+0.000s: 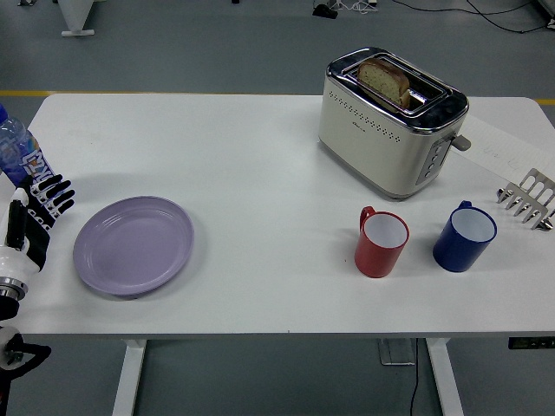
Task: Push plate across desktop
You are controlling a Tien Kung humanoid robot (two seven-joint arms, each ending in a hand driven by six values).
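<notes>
Lavender plate [133, 244] on the white worktop [260, 156], with the left hand [36, 212] just beside its left rim.

The plate is round, shallow and plain, with a raised rim, lying flat near the worktop's near-left edge. The left hand's fingers are extended and relaxed, gripping nothing, apart from the plate. A toaster [392, 121] holding bread [384, 81] stands far right; a red mug [381, 242] and blue mug [465, 237] stand before it.

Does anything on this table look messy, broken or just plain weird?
Nothing looks spilled or broken. The purple plate lies flat, the red mug and blue mug stand upright, and bread sits in the toaster. Only mild oddity: a water bottle stands at the table's left edge, behind the robot's left hand.
</notes>
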